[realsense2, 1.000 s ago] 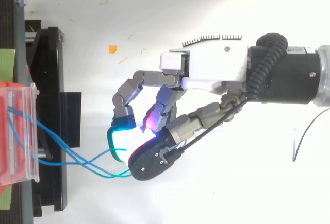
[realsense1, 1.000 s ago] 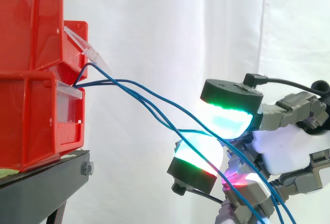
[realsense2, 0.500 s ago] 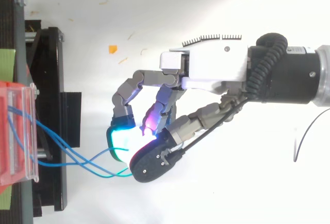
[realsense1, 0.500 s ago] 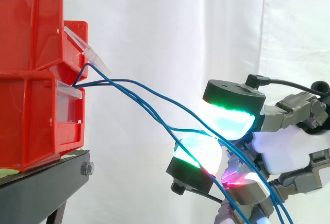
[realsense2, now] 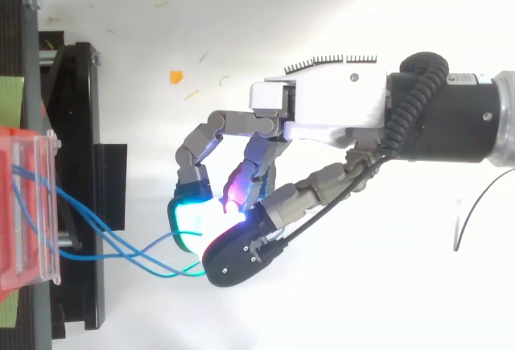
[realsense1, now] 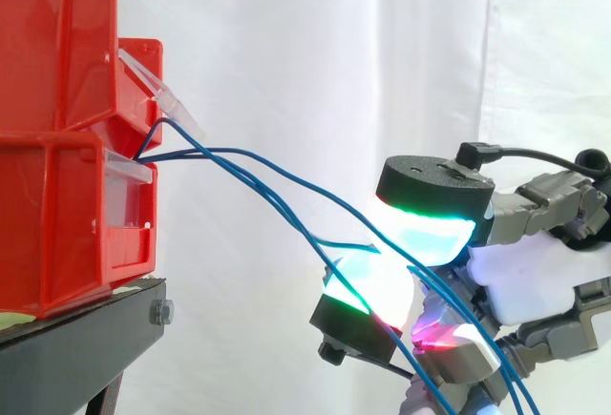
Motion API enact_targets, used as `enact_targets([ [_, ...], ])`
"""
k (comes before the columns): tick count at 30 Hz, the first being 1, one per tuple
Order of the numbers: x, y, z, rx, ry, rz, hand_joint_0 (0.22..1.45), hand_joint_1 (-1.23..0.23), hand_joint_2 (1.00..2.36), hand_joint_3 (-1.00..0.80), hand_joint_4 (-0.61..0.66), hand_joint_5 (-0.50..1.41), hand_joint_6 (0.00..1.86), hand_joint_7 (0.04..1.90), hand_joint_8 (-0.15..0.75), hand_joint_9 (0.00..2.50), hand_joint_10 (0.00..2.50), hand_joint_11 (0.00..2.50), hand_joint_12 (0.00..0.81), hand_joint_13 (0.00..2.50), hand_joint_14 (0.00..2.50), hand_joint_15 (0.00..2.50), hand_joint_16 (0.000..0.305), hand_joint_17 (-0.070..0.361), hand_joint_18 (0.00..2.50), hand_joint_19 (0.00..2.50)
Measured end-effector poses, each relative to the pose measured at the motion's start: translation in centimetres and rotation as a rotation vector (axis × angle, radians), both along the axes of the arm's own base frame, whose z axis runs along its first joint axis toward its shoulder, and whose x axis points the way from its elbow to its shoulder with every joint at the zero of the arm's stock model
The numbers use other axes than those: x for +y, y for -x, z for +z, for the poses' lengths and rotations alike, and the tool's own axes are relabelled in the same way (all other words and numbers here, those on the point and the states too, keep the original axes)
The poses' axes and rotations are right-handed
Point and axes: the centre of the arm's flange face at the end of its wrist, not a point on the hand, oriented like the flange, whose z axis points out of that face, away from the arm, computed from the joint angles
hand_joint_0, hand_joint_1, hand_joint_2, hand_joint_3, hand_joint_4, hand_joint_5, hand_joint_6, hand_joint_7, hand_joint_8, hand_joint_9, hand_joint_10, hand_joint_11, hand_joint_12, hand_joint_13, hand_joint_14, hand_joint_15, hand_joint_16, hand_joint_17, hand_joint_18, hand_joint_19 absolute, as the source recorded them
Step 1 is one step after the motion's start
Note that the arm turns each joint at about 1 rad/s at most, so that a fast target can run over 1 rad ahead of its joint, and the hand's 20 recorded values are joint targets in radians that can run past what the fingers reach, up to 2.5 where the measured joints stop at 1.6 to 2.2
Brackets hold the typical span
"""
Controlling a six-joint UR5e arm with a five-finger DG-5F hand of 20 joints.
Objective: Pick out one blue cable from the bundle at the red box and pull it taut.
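Several thin blue cables (realsense1: 277,186) run from the stacked red bins (realsense1: 57,148) down and right to my hand (realsense1: 535,272). One blue cable (realsense1: 348,243) bends sharply and runs in between two glowing fingertips (realsense1: 425,229), which are pressed close together on it. The other cables pass beside these pads and drop below the hand. From above, the hand (realsense2: 322,109) has its fingers curled to the left, and the cables (realsense2: 105,237) sag from the bin's clear front (realsense2: 36,205) to the pads.
The red bins rest on a black stand (realsense1: 76,339) at the left. A white curtain hangs behind. In the top view a small orange scrap (realsense2: 175,76) lies on the white floor above the hand.
The upper pad has come down only slightly. The blue cable between them now shows a sharp kink. The arm has barely moved.
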Motion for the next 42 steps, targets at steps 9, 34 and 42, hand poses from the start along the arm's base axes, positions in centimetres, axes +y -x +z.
enact_targets([
  [9,-0.1,0.1,0.0,0.003,-0.004,0.001,0.65,-0.88,1.02,-0.08,-0.05,-0.08,0.90,1.16,0.259,1.07,0.02,0.70,0.296,0.85,0.01,0.36,0.041,0.092,0.92,0.69],
  [34,-0.1,3.3,4.2,0.125,0.016,0.031,0.65,-0.86,1.02,-0.16,0.02,-0.08,0.91,1.14,0.297,0.93,0.02,0.66,0.319,0.80,0.01,0.38,0.043,0.096,0.91,0.71],
  [42,-0.2,3.6,4.4,0.138,0.017,0.016,0.66,-0.85,1.02,-0.17,0.01,-0.09,0.91,1.13,0.305,0.98,0.02,0.72,0.320,0.79,0.01,0.38,0.043,0.096,0.90,0.70],
])
